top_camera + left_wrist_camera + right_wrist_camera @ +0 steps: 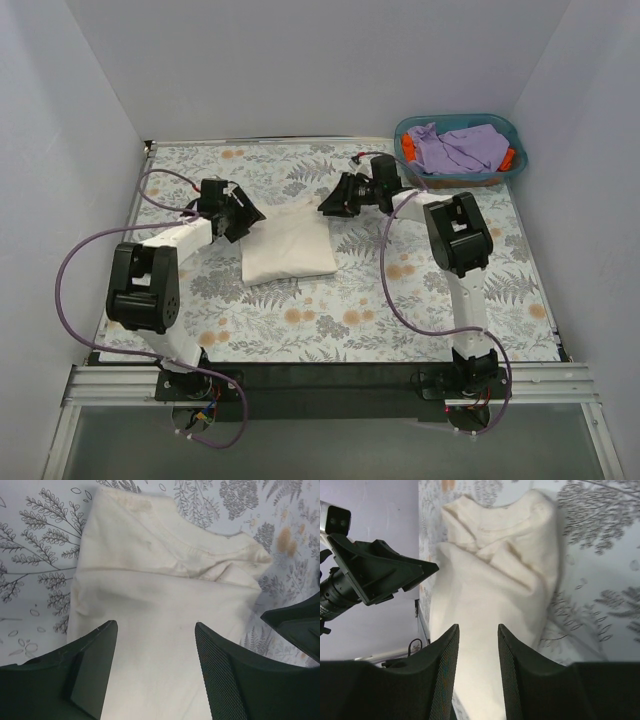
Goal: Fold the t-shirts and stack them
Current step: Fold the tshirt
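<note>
Cream shirt (288, 245) lies folded into a rough rectangle mid-table, a bit left of centre, between the two grippers. Collar end faces the far side; on the left wrist cam the neckline seam runs across the top of the shirt (165, 605), with a faint yellowish stain near it. A loose fold sits bunched at the far right corner.

Left gripper (243, 215) is at the shirt's far left corner. On its own cam the left gripper (156, 625) has jaws wide apart over the cloth and nothing pinched; both fingers (95, 650) are clear of the fabric as far as I can see.

Right gripper (328, 205) is at the far right corner. On its cam the right gripper (477, 627) has jaws only narrowly parted, with the shirt (490, 590) showing through the gap. I see no cloth clamped between them. The left gripper (375, 572) shows across the shirt in that view.

Teal basket (455, 117) sits in the far right corner of the table (350, 320), well apart from the cream shirt. Inside it is a crumpled purple shirt (460, 148), with orange cloth (408, 150) poking out at both ends.

The table cover has a fern and flower print.
</note>
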`<action>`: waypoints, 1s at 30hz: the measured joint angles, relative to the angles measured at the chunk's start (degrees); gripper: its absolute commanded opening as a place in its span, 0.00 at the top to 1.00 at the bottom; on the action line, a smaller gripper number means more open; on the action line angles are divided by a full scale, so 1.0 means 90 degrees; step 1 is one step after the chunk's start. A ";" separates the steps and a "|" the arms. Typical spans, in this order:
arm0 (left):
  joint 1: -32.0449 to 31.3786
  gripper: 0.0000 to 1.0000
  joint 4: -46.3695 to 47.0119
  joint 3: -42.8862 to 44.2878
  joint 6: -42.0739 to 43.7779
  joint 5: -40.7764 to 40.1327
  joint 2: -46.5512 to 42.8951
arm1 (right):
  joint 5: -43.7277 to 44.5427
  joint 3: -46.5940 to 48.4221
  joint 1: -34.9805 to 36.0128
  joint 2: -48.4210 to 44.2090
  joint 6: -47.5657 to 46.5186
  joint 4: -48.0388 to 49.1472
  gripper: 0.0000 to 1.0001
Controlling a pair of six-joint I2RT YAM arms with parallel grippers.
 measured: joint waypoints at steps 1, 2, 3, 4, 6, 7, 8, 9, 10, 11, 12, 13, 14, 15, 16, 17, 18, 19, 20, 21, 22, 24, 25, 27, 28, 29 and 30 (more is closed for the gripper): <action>0.0002 0.42 -0.0131 0.0010 0.0019 0.0005 -0.0165 | 0.0024 -0.0134 0.0015 -0.0226 0.0007 -0.0058 0.63; 0.0000 0.44 -0.0236 0.0010 0.0024 0.0007 -0.0333 | 0.0044 -0.0243 0.0027 -0.0454 0.0010 -0.0073 0.63; -0.0007 0.46 -0.0372 0.0010 0.0022 0.0015 -0.0568 | 0.0053 -0.0328 0.0051 -0.0678 0.0010 -0.0073 0.64; -0.0027 0.48 -0.0481 0.0007 0.0012 0.0034 -0.0826 | 0.0083 -0.0408 0.0092 -0.0889 0.0012 -0.0066 0.64; -0.0100 0.55 -0.0602 -0.0032 -0.0024 0.0078 -0.1360 | 0.0102 -0.0588 0.0257 -0.1389 0.0024 -0.0056 0.66; -0.0155 0.57 -0.0634 -0.0100 -0.0053 0.0114 -0.1617 | 0.0104 -0.0639 0.0359 -0.1549 0.0024 -0.0044 0.67; -0.0216 0.61 -0.0641 -0.0219 -0.0085 0.0165 -0.1880 | 0.0114 -0.0692 0.0505 -0.1722 0.0029 -0.0010 0.68; -0.0282 0.63 -0.0668 -0.0389 -0.0136 0.0226 -0.2149 | 0.0109 -0.0733 0.0695 -0.1863 0.0032 0.0022 0.71; -0.0330 0.67 -0.0714 -0.0571 -0.0170 0.0277 -0.2356 | 0.0104 -0.0760 0.0889 -0.1940 0.0032 0.0066 0.72; -0.0389 0.69 -0.0712 -0.0782 -0.0216 0.0328 -0.2516 | 0.0097 -0.0770 0.1090 -0.1972 0.0044 0.0097 0.73; -0.0425 0.72 -0.0731 -0.1015 -0.0255 0.0386 -0.2645 | 0.0097 -0.0772 0.1285 -0.1974 0.0051 0.0109 0.76; -0.0447 0.73 -0.0787 -0.1219 -0.0289 0.0418 -0.2710 | 0.0092 -0.0775 0.1477 -0.1953 0.0053 0.0100 0.78; -0.0454 0.75 -0.0835 -0.1430 -0.0321 0.0447 -0.2727 | 0.0092 -0.0777 0.1681 -0.1911 0.0061 0.0097 0.80; -0.0452 0.78 -0.0852 -0.1642 -0.0352 0.0466 -0.2720 | 0.0092 -0.0777 0.1868 -0.1853 0.0070 0.0102 0.85; -0.0452 0.80 -0.0872 -0.1838 -0.0396 0.0478 -0.2698 | 0.0092 -0.0777 0.2030 -0.1787 0.0066 0.0104 0.87; -0.0452 0.81 -0.0903 -0.2004 -0.0420 0.0481 -0.2669 | 0.0107 -0.0777 0.2188 -0.1698 0.0068 0.0109 0.89; -0.0452 0.87 -0.0877 -0.2159 -0.0461 0.0478 -0.2628 | 0.0124 -0.0777 0.2317 -0.1586 0.0073 0.0114 0.91; -0.0452 0.88 -0.0848 -0.2268 -0.0500 0.0459 -0.2584 | 0.0141 -0.0777 0.2416 -0.1457 0.0070 0.0126 0.92; -0.0452 0.90 -0.0823 -0.2382 -0.0542 0.0403 -0.2504 | 0.0158 -0.0777 0.2489 -0.1309 0.0073 0.0126 0.93; -0.0452 0.91 -0.0782 -0.2443 -0.0568 0.0357 -0.2424 | 0.0177 -0.0780 0.2526 -0.1146 0.0070 0.0129 0.95; -0.0452 0.93 -0.0738 -0.2497 -0.0612 0.0291 -0.2312 | 0.0199 -0.0782 0.2538 -0.0984 0.0061 0.0141 0.96; -0.0444 0.95 -0.0597 -0.2555 -0.0763 0.0240 -0.2057 | 0.0321 -0.0882 0.2506 -0.0673 0.0041 0.0146 0.99; -0.0432 0.96 -0.0505 -0.2540 -0.0821 0.0250 -0.1996 | 0.0376 -0.0976 0.2472 -0.0544 0.0024 0.0143 0.99; -0.0427 0.97 -0.0391 -0.2540 -0.0928 0.0231 -0.1921 | 0.0389 -0.1217 0.2368 -0.0372 0.0104 0.0226 0.99; -0.0425 0.98 -0.0335 -0.2540 -0.0979 0.0228 -0.1889 | 0.0333 -0.1294 0.2319 -0.0357 0.0168 0.0379 0.99; -0.0427 0.98 -0.0306 -0.2540 -0.1018 0.0221 -0.1877 | 0.0347 -0.1396 0.2285 -0.0396 0.0177 0.0522 0.99; -0.0427 0.98 -0.0306 -0.2540 -0.1056 0.0219 -0.1875 | 0.0352 -0.1525 0.2239 -0.0447 0.0194 0.0639 0.99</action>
